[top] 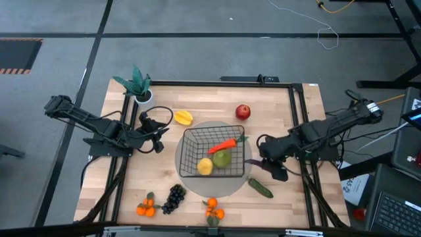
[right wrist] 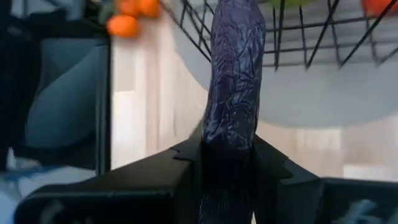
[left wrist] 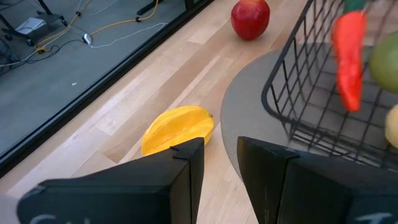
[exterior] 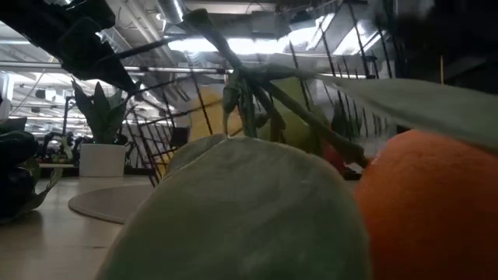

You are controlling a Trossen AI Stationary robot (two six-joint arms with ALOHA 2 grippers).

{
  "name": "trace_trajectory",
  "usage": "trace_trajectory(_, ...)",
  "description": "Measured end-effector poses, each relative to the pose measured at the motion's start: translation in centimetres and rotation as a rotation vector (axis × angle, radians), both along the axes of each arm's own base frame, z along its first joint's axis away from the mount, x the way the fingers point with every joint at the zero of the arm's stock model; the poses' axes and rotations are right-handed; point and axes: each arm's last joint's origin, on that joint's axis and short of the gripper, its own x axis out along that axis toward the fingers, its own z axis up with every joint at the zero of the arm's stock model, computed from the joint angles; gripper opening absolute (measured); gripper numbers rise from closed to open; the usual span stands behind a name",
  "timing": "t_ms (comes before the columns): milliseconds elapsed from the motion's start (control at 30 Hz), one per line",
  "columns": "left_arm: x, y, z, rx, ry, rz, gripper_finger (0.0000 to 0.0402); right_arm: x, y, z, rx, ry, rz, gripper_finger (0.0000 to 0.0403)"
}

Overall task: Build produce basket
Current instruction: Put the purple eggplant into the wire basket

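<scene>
gripping the purple eggplant point(right wrist: 235, 81), the right gripper point(right wrist: 229, 163) jaws hide its lower end; left jaws slightly parted, empty.

wooden table point(top: 283, 118), round grey mat point(top: 197, 192), teal potted plant point(top: 137, 84)

A large pale green leaf point(exterior: 241, 214) is filling the lower middle of the low view, very close to the camera, and an orange tangerine point(exterior: 428, 210) is sitting just beside it on the right, with thin stems point(exterior: 264, 93) rising above both. Behind them the black wire basket point(exterior: 163, 144) is standing on the round grey mat point(exterior: 109, 204), and something yellow is showing through its mesh. Farther left on the table point(exterior: 47, 241), a leafy plant point(exterior: 99, 113) is standing in a white pot point(exterior: 103, 159).
</scene>
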Motion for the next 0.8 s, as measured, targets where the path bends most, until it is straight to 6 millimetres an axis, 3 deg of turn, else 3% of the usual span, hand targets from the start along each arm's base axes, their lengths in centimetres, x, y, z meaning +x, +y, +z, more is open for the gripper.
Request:
trace_trajectory(133, 0.0, 0.0, 0.0, 0.001, 0.002, 0.0, 0.0086, -0.1, -0.1, 3.0, -0.057, -0.068, 0.047, 0.0073)
trace_trajectory(233, 0.0, 0.0, 0.0, 0.002, 0.006, 0.0, 0.0086, -0.6, -0.6, 3.8, -0.111, -0.035, -0.02, 0.0073)
trace_trajectory(533, 0.0, 0.0, 0.0, 0.003, 0.007, 0.0, 0.0086, -1.3, -0.9, 2.2, -0.149, 0.086, -0.09, 0.0073)
trace_trajectory(800, 0.0, 0.0, 0.0, 0.003, 0.007, 0.0, 0.0086, -1.8, -0.5, 0.4, 0.013, 0.251, -0.182, 0.0073)
